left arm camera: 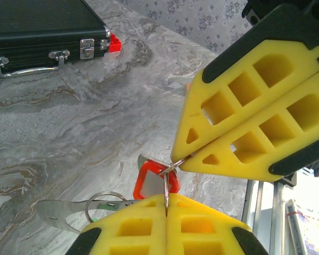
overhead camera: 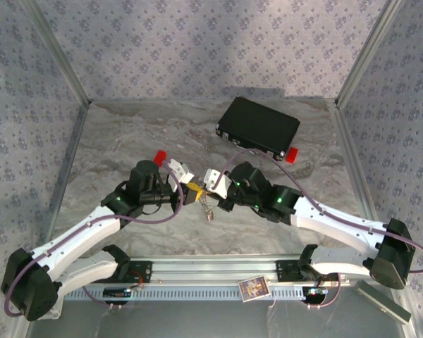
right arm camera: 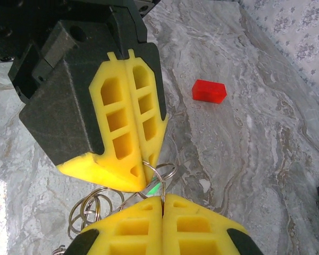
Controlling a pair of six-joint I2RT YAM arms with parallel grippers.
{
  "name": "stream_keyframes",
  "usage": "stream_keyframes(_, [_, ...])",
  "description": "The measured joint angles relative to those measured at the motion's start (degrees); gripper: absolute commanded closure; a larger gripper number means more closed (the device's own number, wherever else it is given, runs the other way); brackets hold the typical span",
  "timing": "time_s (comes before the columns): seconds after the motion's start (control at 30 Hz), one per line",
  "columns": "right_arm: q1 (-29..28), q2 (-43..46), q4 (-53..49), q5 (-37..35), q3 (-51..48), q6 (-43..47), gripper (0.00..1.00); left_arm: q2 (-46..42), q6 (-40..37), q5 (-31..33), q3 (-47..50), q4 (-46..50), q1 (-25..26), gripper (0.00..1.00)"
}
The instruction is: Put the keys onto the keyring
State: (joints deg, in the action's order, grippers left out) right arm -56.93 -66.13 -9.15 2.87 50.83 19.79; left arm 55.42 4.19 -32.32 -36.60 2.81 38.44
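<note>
Two grips, one ring: over the tabletop (left arm camera: 69, 133), we see the left fingers (left arm camera: 162, 213) and the right fingers (right arm camera: 159, 213) each pinched shut on the wire keyring (left arm camera: 165, 186), a red-headed key (left arm camera: 148, 183) hanging from it.

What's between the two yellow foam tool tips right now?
A thin silver metal ring, pinched by both the left tool and the right tool. It shows clearest in the left wrist view, with a red-and-white key behind it.
</note>
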Motion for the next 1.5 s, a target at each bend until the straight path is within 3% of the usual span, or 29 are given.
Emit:
stream_keyframes(0.37, [0.0, -0.3, 0.0, 0.5, 0.0, 0.0, 1.00, 0.0, 0.0, 0.0, 0.0, 0.2, 0.0, 1.00])
stream_keyframes(0.67, [-0.2, 0.3, 0.0, -3.4, 0.0, 0.1, 1.00, 0.0, 0.0, 0.7, 0.0, 0.1, 0.0, 1.00])
stream_keyframes(1.5, [-0.9, 0.2, -0.1, -1.8, 0.0, 0.2, 1.00, 0.0, 0.0, 0.7, 0.0, 0.1, 0.0, 1.00])
